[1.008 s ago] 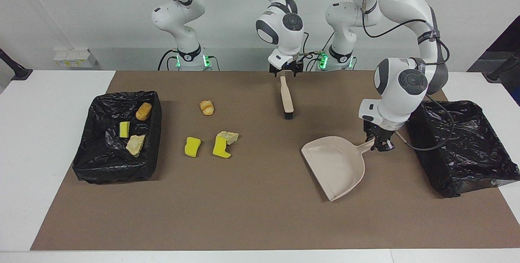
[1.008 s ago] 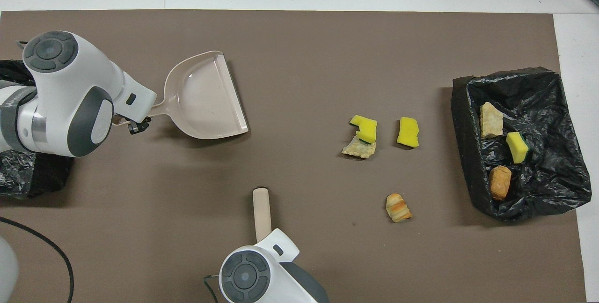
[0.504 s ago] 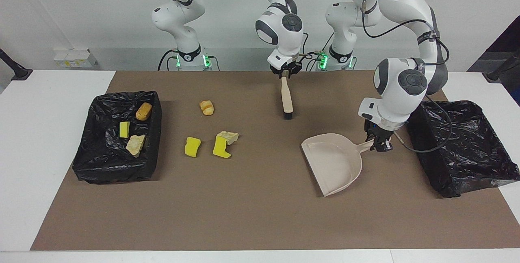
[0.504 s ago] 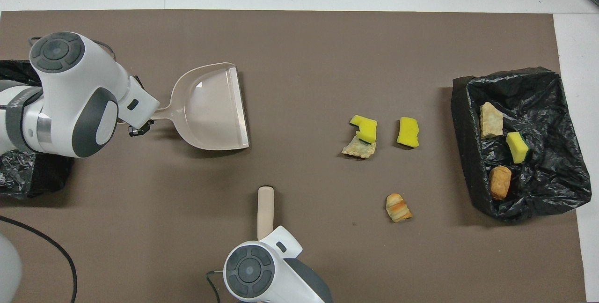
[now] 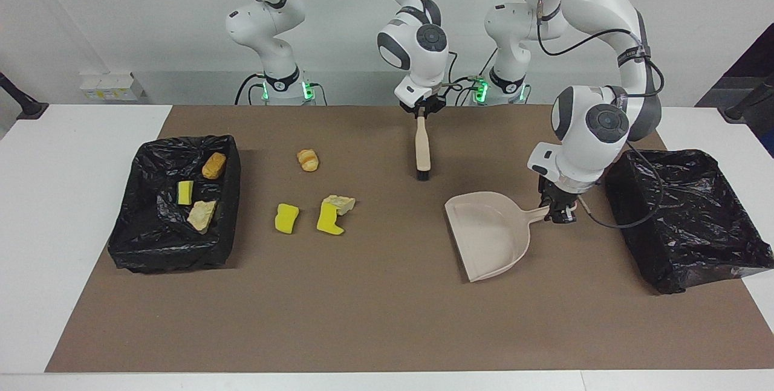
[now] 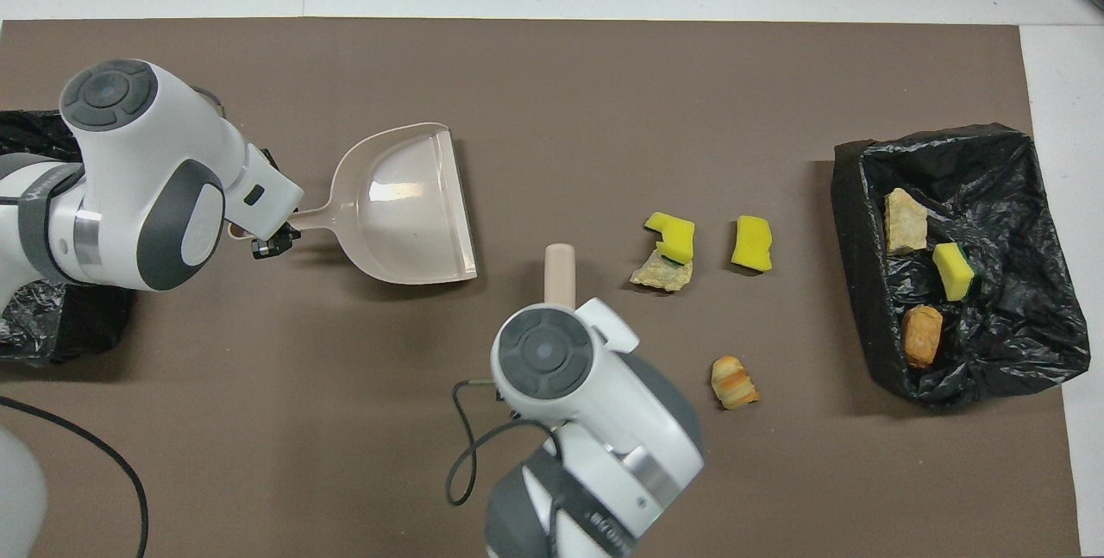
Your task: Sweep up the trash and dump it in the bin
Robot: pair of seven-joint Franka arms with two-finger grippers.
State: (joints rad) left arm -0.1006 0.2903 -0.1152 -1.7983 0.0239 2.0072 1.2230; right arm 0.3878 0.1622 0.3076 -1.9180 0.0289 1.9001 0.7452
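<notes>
My right gripper (image 5: 421,110) is shut on the handle end of the beige brush (image 5: 422,146), whose dark bristles point down toward the mat; in the overhead view the wrist hides the fingers and only the brush (image 6: 559,272) shows. My left gripper (image 5: 556,214) is shut on the handle of the beige dustpan (image 5: 490,234), its mouth facing the trash. On the mat lie a croissant lump (image 5: 308,159), two yellow sponge chunks (image 5: 286,218) (image 5: 329,220) and a tan lump (image 5: 340,202) touching one chunk. The black-lined bin (image 5: 157,240) at the right arm's end holds three scraps.
A second black-lined bin (image 5: 695,228) stands at the left arm's end, close beside the left wrist. The brown mat (image 5: 375,318) covers most of the white table. A cable (image 6: 461,454) loops from the right wrist.
My right gripper closed on the brush handle and carried the brush toward the loose trash. The left gripper shifted the dustpan toward the middle and turned it a little.
</notes>
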